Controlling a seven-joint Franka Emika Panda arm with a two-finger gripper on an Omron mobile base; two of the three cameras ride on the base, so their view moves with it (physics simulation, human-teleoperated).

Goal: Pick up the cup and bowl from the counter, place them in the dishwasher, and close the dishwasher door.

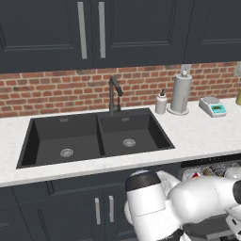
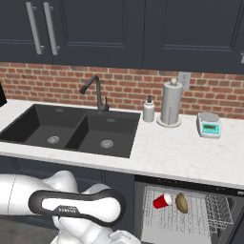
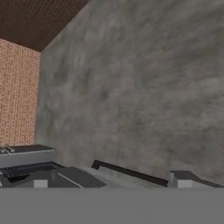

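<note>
Lying on its side in the grey wire rack of the dishwasher point(image 2: 186, 212), the cup point(image 2: 162, 201) shows its bright red wall and pale mouth, and the bowl point(image 2: 181, 202) rests just beside it, on the side away from the sink, brown and tipped up on its edge. In the right base view the two look to be touching or nearly so; I cannot tell which. The dishwasher stands open under the bench point(image 2: 181, 155), below the stretch between the sink and the far end, its black top strip running just under the stone edge. In the left base view a sliver of the same rack shows past the white arm, with a red spot of the cup point(image 1: 196, 174) in it.

On the bench, the black double sink point(image 2: 71, 131) sits set into the white stone with its dark faucet point(image 2: 95, 90) behind it. Beside the sink stands a white soap bottle point(image 2: 149, 110), then a paper-towel roll point(image 2: 170, 104) on its holder, then a small kitchen scale point(image 2: 208, 125) farther along. A brick wall point(image 2: 124, 88) runs behind them, with dark cabinets point(image 2: 119, 28) above.

The arm is folded low in front of the sink cabinet. In the hand view two dark tips of the fingers point(image 3: 181, 178) rise at the bottom edge, well apart, with nothing between them, facing a mottled grey surface.
</note>
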